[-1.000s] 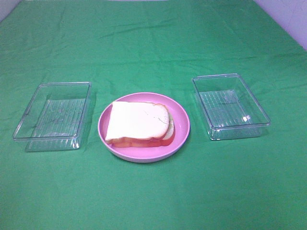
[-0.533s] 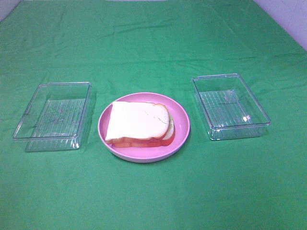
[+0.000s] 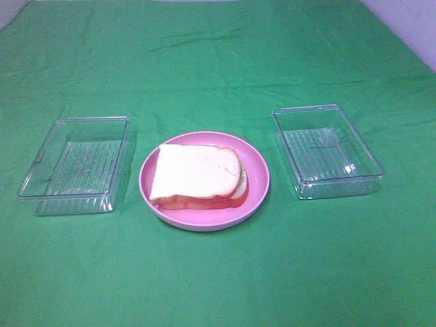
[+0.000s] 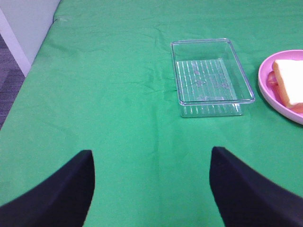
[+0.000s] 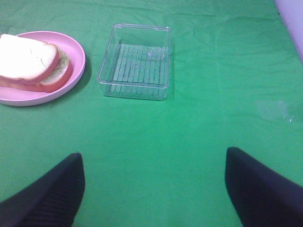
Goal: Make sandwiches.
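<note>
Two clear plastic trays flanking a round pink plate (image 3: 204,221) on green cloth (image 3: 218,61): left tray (image 3: 75,163) just beside the plate's left rim, right tray (image 3: 327,150) a little farther off on the other side. Both trays ribbed on the floor, holding nothing that can be made out. Nothing lying between trays and plate.

Stacked on the plate: the toy sandwich (image 3: 197,176), white bread slice on top with orange-brown crust, a second slice peeking out at its right edge, a reddish-pink layer showing along the near side. Any other filling not discernible.

Neither arm visible from the high camera. Left gripper (image 4: 151,189) spread wide, dark fingers well apart, only cloth between them, well short of the left tray. Right gripper (image 5: 154,189) likewise wide and holding nothing, well short of the right tray.

Unchanged from a second ago: plate, sandwich and trays in the same spots, high view equally free of arms.

Cloth lightly creased, covering the whole table. Pale wall (image 3: 409,20) at the far right corner; grey floor (image 4: 9,75) past the table's left edge.
</note>
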`<move>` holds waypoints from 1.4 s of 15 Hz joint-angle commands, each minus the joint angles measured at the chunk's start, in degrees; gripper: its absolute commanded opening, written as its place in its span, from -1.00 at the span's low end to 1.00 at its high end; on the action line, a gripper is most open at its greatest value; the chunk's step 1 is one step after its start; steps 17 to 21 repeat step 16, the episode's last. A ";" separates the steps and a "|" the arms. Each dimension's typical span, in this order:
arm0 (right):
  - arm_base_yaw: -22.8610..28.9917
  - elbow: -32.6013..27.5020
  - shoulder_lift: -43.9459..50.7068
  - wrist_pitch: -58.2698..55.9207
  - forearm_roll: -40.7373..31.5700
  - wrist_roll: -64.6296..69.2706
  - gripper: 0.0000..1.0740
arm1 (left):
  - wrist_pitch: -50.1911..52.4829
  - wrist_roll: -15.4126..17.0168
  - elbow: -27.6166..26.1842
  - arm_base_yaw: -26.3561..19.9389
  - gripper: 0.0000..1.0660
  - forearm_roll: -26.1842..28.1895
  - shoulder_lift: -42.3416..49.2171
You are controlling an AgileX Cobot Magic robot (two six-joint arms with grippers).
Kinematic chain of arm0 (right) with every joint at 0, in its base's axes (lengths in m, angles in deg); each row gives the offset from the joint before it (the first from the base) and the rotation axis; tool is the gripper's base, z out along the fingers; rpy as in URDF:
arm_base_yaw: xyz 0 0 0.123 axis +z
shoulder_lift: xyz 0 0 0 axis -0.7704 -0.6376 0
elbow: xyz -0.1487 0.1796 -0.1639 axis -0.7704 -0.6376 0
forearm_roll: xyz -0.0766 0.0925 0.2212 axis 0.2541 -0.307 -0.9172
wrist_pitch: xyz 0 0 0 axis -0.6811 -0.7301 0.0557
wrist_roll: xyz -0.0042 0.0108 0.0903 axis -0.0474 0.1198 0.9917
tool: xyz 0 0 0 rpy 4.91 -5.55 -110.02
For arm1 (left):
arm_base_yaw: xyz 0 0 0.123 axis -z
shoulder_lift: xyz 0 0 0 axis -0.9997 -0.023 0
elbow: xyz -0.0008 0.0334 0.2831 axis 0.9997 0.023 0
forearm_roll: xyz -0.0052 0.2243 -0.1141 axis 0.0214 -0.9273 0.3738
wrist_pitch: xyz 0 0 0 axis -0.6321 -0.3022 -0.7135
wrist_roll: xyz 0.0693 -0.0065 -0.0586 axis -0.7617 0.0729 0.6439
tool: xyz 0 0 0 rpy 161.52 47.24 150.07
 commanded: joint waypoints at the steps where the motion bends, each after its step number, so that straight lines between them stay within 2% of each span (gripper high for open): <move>1: -0.17 -0.11 1.26 0.57 -0.46 0.46 0.40 | 0.80 -1.78 0.11 -0.11 0.25 2.64 0.86; 5: -0.17 -0.11 1.26 0.57 -0.46 0.46 0.40 | 0.80 -2.01 0.11 -0.11 0.25 4.13 0.86; 21: -0.17 -0.11 1.26 0.57 -0.46 0.46 0.40 | 0.80 -2.01 0.11 -0.11 0.25 4.07 0.86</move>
